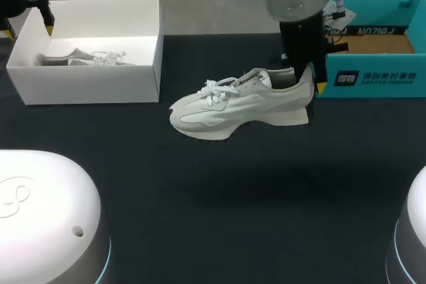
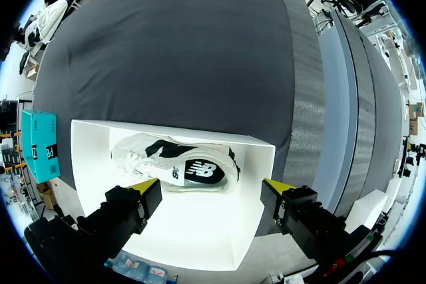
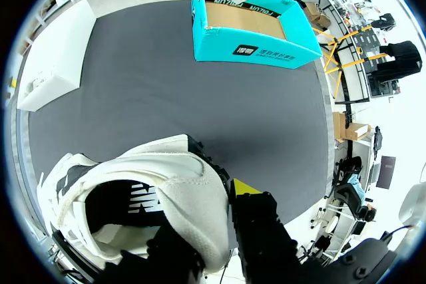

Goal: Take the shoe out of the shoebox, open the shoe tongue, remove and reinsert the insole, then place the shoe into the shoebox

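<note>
The shoe (image 1: 233, 104) is hanging over the middle of the tabletop (image 1: 266, 217), toe pointing left, heel sitting in the right pincer (image 1: 307, 81). The left box (image 1: 86, 84) is standing rear left, a second shoe (image 1: 80, 58) lying inside, the left pincer (image 2: 212, 187) hovering above. The right box (image 1: 373, 78) is sitting rear right, near the heel.

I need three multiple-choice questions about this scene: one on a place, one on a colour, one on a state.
1. The left gripper hovers: A over the white box; B above bare tabletop; C beyond the table.
2. The empty box is: A red; B teal; C black.
3. The right gripper is: A open; B shut on the heel of the white shoe; C out of view.
Answers: 1 A, its wrist view looks into that box. 2 B, its walls are teal. 3 B, one finger inside the heel, one outside.
</note>
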Controlling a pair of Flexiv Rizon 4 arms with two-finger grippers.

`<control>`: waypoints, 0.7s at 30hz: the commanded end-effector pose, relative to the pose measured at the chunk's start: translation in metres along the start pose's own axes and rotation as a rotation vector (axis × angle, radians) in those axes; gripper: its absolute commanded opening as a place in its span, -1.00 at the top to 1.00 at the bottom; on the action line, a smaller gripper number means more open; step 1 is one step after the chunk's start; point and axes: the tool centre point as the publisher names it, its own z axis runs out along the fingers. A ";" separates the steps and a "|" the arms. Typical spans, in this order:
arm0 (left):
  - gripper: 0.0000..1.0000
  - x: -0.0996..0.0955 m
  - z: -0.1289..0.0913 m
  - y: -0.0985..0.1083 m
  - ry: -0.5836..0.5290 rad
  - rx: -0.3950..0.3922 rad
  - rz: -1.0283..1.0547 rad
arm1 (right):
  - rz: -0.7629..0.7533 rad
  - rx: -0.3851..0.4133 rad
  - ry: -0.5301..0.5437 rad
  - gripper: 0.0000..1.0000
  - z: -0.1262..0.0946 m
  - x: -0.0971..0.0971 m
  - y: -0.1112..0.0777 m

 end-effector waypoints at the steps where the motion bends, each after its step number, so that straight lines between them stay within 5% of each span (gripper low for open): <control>1: -1.00 0.000 0.000 -0.001 0.002 -0.002 0.000 | 0.011 -0.004 0.011 1.00 0.007 0.003 -0.001; 21: -1.00 0.000 0.000 -0.001 0.002 -0.002 0.000 | 0.036 0.042 0.023 1.00 0.118 0.041 -0.026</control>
